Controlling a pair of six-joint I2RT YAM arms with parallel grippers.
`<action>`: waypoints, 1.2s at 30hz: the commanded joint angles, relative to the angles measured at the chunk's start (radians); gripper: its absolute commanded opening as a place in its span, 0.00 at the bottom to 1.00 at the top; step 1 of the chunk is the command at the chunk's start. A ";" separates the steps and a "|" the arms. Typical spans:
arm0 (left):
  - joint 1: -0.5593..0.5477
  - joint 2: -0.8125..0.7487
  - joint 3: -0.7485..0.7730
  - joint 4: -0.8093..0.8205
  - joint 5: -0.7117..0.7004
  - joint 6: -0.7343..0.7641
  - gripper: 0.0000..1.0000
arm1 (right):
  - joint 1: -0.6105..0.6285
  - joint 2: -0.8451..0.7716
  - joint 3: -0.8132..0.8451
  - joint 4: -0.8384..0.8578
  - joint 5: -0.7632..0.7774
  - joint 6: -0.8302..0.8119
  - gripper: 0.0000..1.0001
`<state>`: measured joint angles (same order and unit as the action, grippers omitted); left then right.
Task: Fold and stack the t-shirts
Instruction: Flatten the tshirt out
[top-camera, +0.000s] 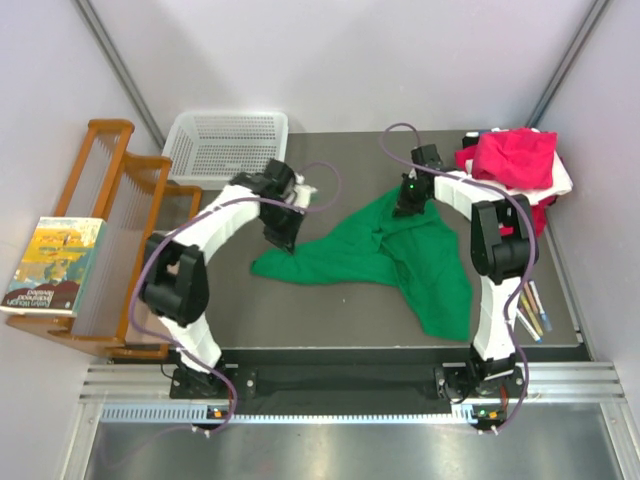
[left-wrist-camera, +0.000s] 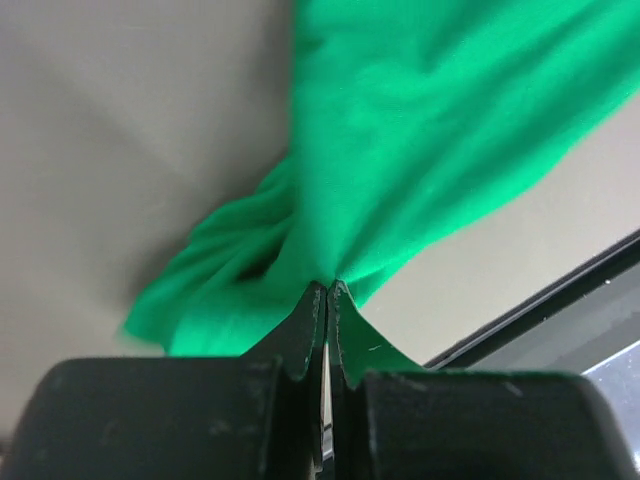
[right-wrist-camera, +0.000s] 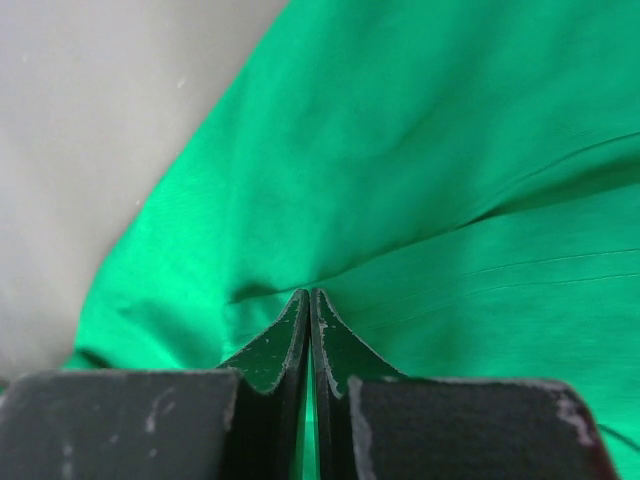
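Wooden rack (top-camera: 115, 215), white basket (top-camera: 226, 148), pens (top-camera: 533, 312), green t-shirt (top-camera: 400, 262)

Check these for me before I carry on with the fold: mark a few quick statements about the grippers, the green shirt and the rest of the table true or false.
1. The left gripper and the right gripper are both shut on the green shirt. True.
2. The green shirt lies folded in the basket. False: it lies crumpled on the table, outside the basket.
3. A pink shirt tops the pile at the far right corner. True.
4. The pens lie at the table's left edge. False: they lie at its right edge, by the right arm.
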<state>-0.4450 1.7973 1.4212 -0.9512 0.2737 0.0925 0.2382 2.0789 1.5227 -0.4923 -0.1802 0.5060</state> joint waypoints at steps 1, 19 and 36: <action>0.138 -0.209 0.056 -0.150 0.029 0.120 0.00 | -0.062 -0.028 0.022 0.049 0.018 0.000 0.00; 0.186 -0.382 -0.055 -0.235 0.033 0.274 0.87 | -0.132 0.015 0.068 0.066 -0.028 0.006 0.43; 0.184 -0.293 -0.172 -0.126 -0.005 0.194 0.78 | -0.132 0.153 0.257 0.021 -0.057 -0.017 0.52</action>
<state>-0.2604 1.4700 1.2995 -1.1282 0.2943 0.3157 0.1020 2.2101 1.7123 -0.4717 -0.2203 0.5072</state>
